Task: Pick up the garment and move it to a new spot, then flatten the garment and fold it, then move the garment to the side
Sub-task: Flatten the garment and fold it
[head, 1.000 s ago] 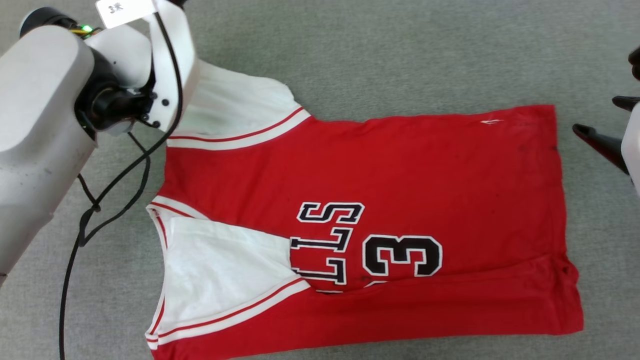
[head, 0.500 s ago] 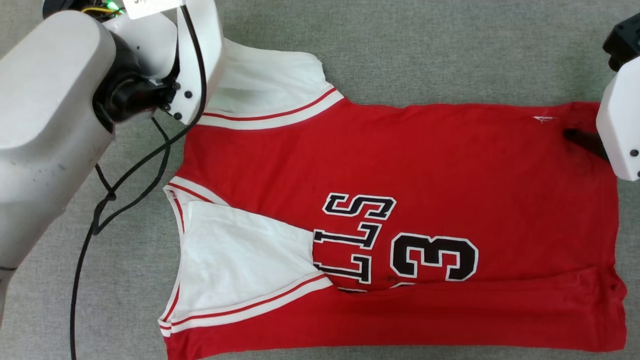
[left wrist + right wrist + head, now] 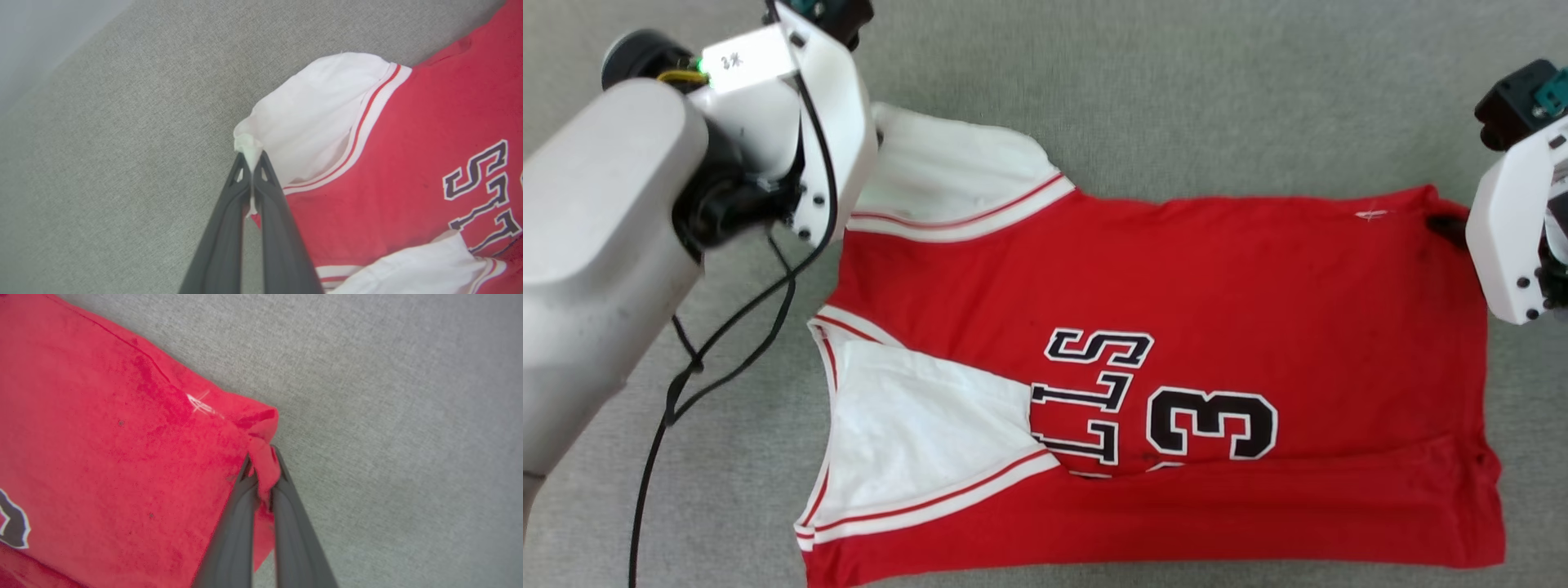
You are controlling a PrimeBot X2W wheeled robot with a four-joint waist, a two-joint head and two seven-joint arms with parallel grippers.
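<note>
grey woven cloth [image 3: 1192, 90] covers the work surface, and the red jersey t-shirt [image 3: 1217, 286] lies spread flat on it, collar end toward the robot's left and hem toward its right. its near long edge is folded up over part of the black lettering beside the "3" [image 3: 1211, 423]. the left gripper [image 3: 251, 160] is clamped on the tip of the far white sleeve [image 3: 310, 118]. the right gripper [image 3: 263, 459] pinches the far hem corner, red fabric bunched between its closed tips.
</note>
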